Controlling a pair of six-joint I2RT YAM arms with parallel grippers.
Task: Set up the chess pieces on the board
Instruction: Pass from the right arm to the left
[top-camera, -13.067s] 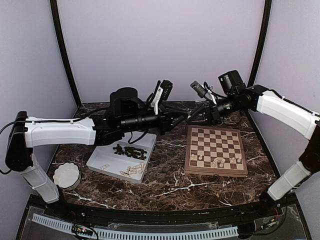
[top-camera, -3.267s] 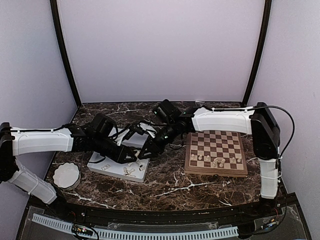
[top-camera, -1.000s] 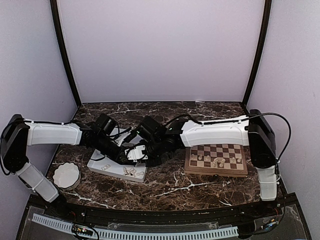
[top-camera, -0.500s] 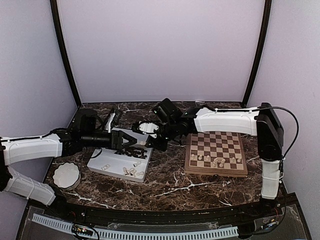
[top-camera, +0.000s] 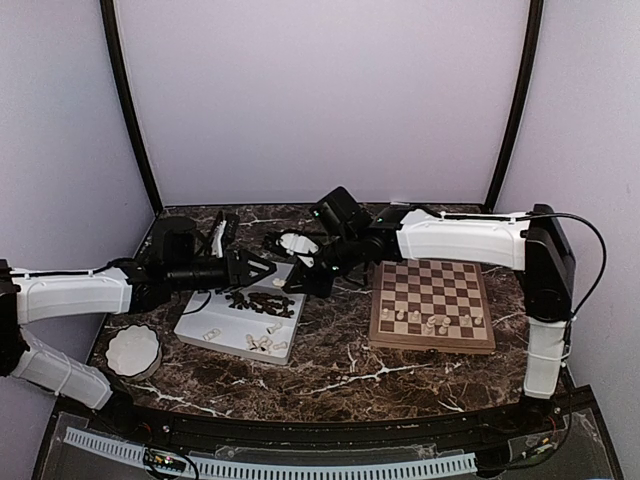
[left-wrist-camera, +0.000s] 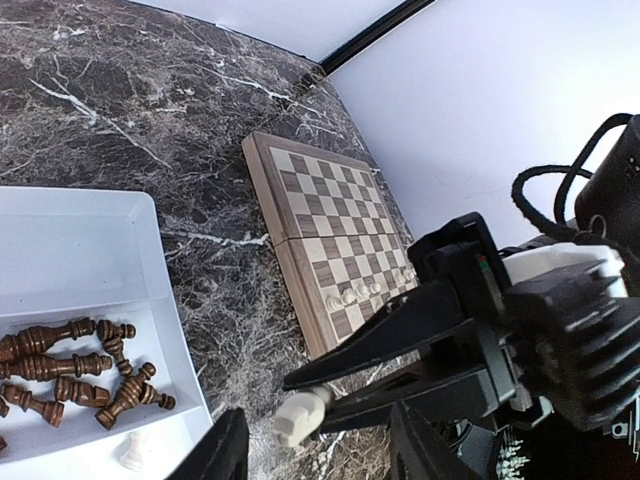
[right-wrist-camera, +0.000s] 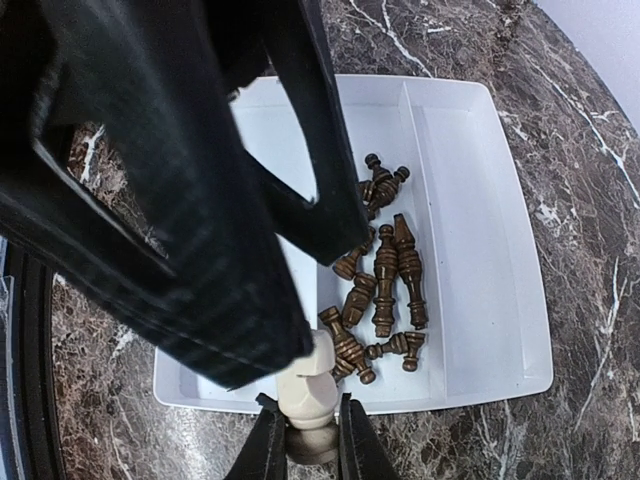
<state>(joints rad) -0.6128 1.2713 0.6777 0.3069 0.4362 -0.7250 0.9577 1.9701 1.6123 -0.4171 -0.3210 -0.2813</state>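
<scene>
1. Jaws of the right gripper (right-wrist-camera: 307, 445) are clamped tight on a cream piece (right-wrist-camera: 305, 395), pinched low near its base. The piece is tilted and lifted clear, near the right edge of the tray (top-camera: 232, 322). Jaws of the left gripper (top-camera: 262, 272) are spread wide with nothing between them. It hangs over the tray's far part with its tips pointing at the right gripper, close but not touching.
2. Marble table (top-camera: 340, 365), dark with white veins, carries everything.
3. Board (top-camera: 432, 285) lies flat to the right of the tray, with a strip of marble between them. Cream chessmen (top-camera: 415, 318) sit in a ragged line on its near rows. Some look tipped over, but they are too small to be sure.
4. The tray is white and rectangular, split by a ridge into a wide and a narrow compartment.
5. Scalloped bowl (top-camera: 133, 350), white, sits just beside the tray's near left corner.
6. Dark pieces (right-wrist-camera: 385, 270) lie on their sides in a loose heap in the wide compartment.
7. Loose cream pieces (top-camera: 262, 343) lie scattered at the tray's near end.
</scene>
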